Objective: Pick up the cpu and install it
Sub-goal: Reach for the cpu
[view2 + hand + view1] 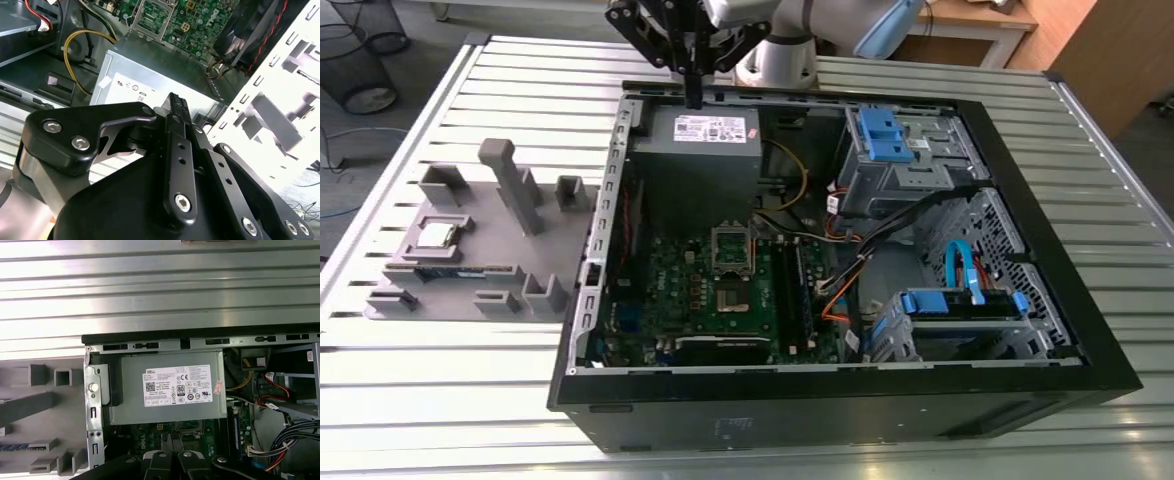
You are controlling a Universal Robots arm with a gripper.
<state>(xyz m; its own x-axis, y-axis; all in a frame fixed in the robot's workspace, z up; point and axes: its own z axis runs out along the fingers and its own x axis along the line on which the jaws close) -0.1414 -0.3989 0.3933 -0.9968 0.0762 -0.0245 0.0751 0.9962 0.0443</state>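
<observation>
Pincer above the power supply; cpu waiting on its grey holder

The pincer hangs with its fingers pressed together and nothing between them, over the power supply at the edge of the open computer case nearest the arm; the cpu lies flat in the grey holder on the slatted bench, at the exterior view's left, just beside the case and well apart from the pincer.

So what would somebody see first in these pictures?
The big black computer case lying open on the metal table, with its green motherboard showing inside. Above the grey power supply hang the robot's black jaws, pressed shut and empty. At the exterior view's left, the little shiny cpu sits in a grey holder.
</observation>
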